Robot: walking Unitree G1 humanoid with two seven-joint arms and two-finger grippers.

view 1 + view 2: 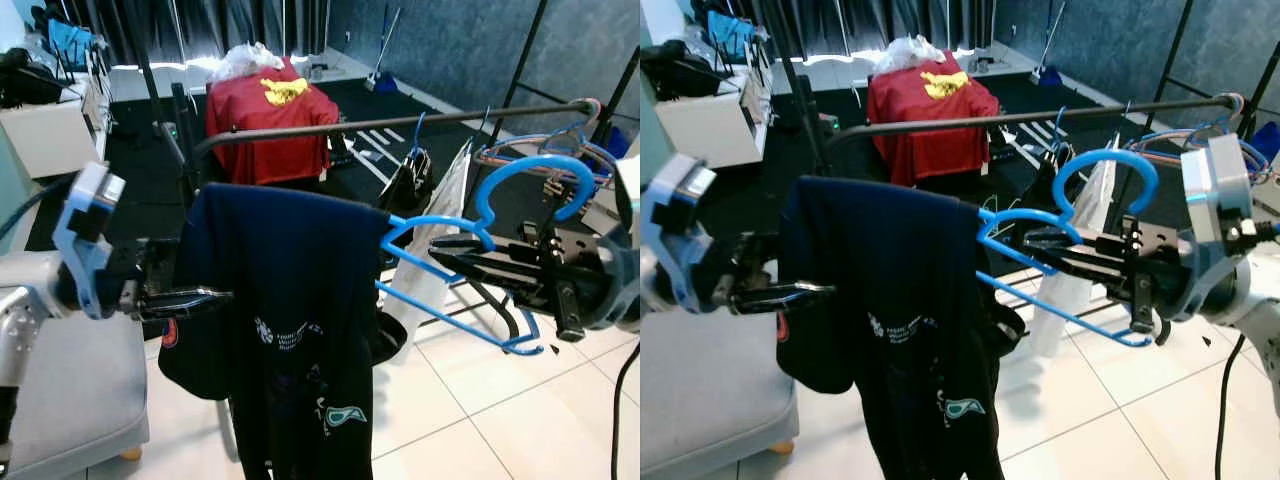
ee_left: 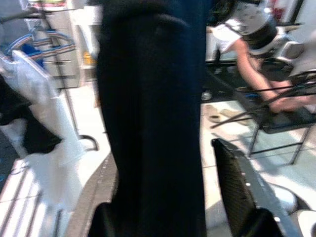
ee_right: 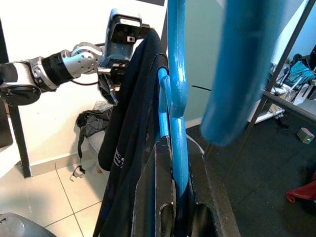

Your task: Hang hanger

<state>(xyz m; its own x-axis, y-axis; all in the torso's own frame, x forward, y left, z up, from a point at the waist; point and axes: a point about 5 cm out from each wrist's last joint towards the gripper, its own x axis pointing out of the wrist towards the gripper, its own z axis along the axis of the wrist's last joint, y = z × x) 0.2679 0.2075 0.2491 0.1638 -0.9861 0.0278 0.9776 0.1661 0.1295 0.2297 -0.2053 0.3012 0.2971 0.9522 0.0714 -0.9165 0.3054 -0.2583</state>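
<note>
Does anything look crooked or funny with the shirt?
Yes. The dark navy T-shirt hangs bunched at one end of the blue plastic hanger, leaving the other end bare, so it looks lopsided.

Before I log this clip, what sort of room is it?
Probably a home laundry or clothes-drying area: a clothes rail with spare hangers, a dark shirt on a blue hanger, and a tiled floor.

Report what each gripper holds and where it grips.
Right gripper clamps the blue hanger at its neck below the hook. Left gripper holds nothing, open beside the dark shirt.
</note>
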